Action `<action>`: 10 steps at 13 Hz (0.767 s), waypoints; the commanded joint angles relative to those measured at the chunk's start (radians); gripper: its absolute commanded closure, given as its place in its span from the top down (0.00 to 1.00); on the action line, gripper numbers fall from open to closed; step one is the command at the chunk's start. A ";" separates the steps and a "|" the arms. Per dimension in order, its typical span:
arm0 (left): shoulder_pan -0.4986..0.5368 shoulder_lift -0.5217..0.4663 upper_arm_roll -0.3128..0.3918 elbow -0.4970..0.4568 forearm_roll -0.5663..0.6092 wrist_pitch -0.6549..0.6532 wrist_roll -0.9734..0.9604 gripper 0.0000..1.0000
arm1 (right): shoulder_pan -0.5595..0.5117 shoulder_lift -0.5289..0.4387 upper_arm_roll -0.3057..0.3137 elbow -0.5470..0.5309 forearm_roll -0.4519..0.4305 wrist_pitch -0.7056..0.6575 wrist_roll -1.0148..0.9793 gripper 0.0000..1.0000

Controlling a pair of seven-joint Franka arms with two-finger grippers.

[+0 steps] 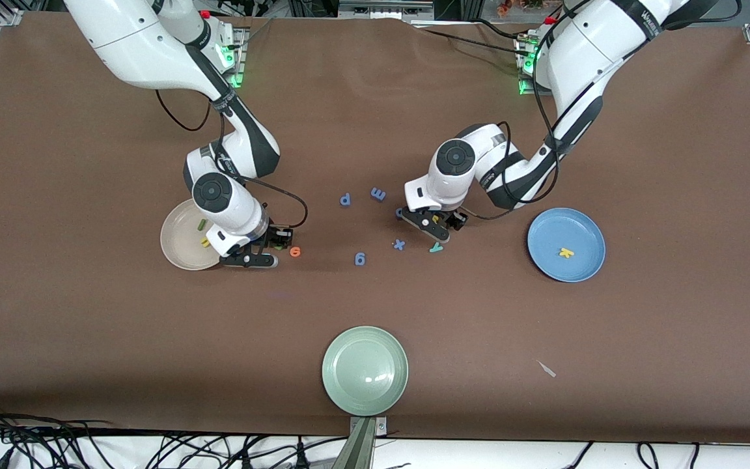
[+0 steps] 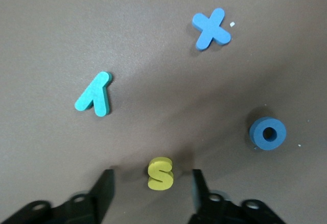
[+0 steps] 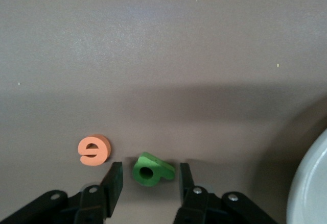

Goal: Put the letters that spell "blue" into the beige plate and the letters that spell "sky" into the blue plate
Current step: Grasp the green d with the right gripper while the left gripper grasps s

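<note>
Straddling one green b [image 3: 152,169] and one yellow s [image 2: 160,173], ungripped: right end effector [image 3: 148,180], left end effector [image 2: 152,185].

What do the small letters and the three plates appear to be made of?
The yellow s, teal y and green b look like matte foam: thick, flat-cut, soft-edged. The beige plate, blue plate and pale green plate look like smooth plastic or glazed ceramic; only the green one shows a glare spot.
</note>
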 commanded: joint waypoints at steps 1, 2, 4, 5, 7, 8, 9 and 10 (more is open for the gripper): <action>0.004 0.008 -0.002 -0.003 0.041 0.015 -0.014 0.29 | 0.003 0.012 0.000 -0.015 -0.022 0.036 0.020 0.53; 0.007 0.006 -0.001 -0.003 0.039 0.015 -0.011 0.18 | 0.003 0.012 0.000 -0.029 -0.022 0.059 0.020 0.53; 0.004 0.006 -0.001 -0.003 0.039 0.014 -0.013 0.12 | 0.003 0.012 0.000 -0.041 -0.023 0.069 0.020 0.51; 0.007 -0.003 -0.002 -0.001 0.041 0.005 -0.010 0.08 | 0.003 0.010 0.000 -0.040 -0.023 0.069 0.018 0.45; 0.012 -0.056 -0.004 0.011 0.039 -0.055 -0.002 0.08 | 0.001 0.003 -0.003 -0.038 -0.023 0.064 0.005 0.27; 0.012 -0.087 -0.004 0.017 0.041 -0.113 0.001 0.08 | 0.001 -0.012 -0.009 -0.037 -0.023 0.055 -0.012 0.22; 0.016 -0.113 -0.003 0.026 0.041 -0.159 0.023 0.08 | 0.000 -0.035 -0.024 -0.037 -0.023 0.018 -0.036 0.21; 0.031 -0.130 -0.001 0.028 0.039 -0.201 0.085 0.08 | -0.007 -0.066 -0.026 -0.035 -0.023 -0.035 -0.075 0.21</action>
